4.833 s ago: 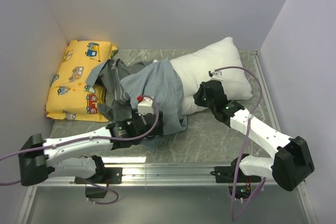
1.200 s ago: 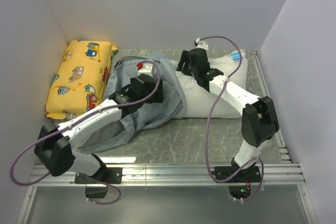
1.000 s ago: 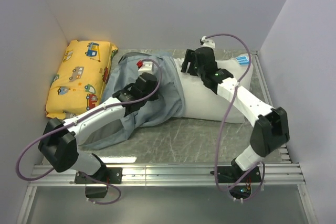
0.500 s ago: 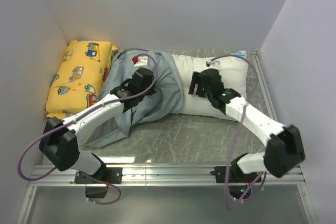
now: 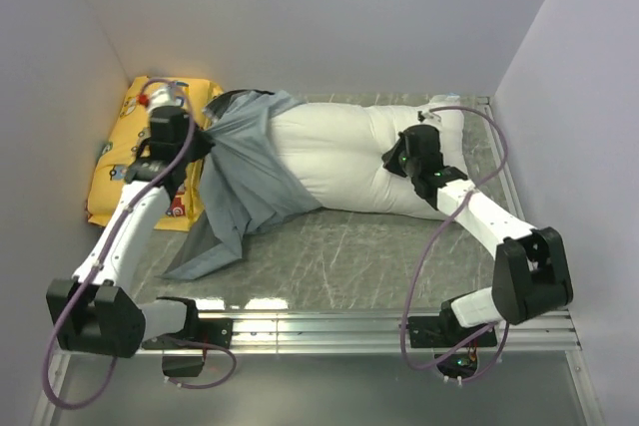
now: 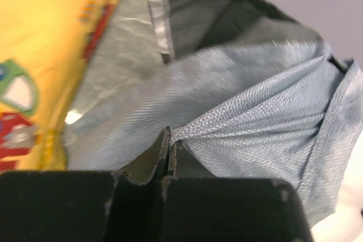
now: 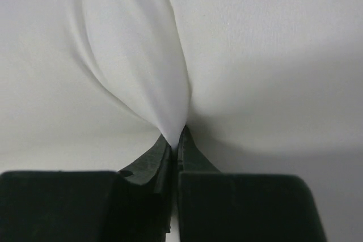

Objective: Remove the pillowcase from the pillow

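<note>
Clamped on the pillowcase [image 5: 245, 172], the left tool [image 6: 169, 143] has hauled it left — more pillow [image 5: 329, 152] bared, right tool [image 7: 177, 137] now pinching it.

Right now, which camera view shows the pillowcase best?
The top external view: almost all of the pillowcase shows there, covering one end of the pillow. The left wrist view shows just part of the pillowcase, pinched in the left tool. The right wrist view shows only white pillow fabric, no pillowcase.

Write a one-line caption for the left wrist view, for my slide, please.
Left claw shut on a fold of the blue-grey pillowcase, with the yellow cushion beside it.
</note>
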You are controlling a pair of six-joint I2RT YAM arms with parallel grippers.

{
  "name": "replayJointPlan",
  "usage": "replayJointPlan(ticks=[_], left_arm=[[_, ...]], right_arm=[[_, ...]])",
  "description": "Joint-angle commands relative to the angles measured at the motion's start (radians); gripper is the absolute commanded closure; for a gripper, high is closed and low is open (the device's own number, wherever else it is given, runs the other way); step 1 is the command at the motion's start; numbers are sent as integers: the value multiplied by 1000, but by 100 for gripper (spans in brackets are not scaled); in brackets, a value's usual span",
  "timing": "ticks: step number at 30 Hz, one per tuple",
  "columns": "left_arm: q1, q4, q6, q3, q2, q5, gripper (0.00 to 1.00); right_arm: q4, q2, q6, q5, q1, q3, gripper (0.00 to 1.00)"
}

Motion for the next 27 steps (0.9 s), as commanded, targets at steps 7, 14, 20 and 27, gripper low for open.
replayJointPlan(ticks=[7, 14, 20, 27], left_arm=[[181, 125, -92, -128, 1, 241, 100], [11, 190, -100, -201, 57, 180, 99], [-6, 225, -106, -246, 48, 180, 100], [-9, 222, -102, -241, 51, 179, 99]], right_arm=[[-188, -167, -64, 40, -115, -57, 100], [-163, -279, -202, 139, 166, 28, 34], [-139, -123, -354, 125, 362, 205, 12], [-216, 263, -421, 213, 490, 458, 6]])
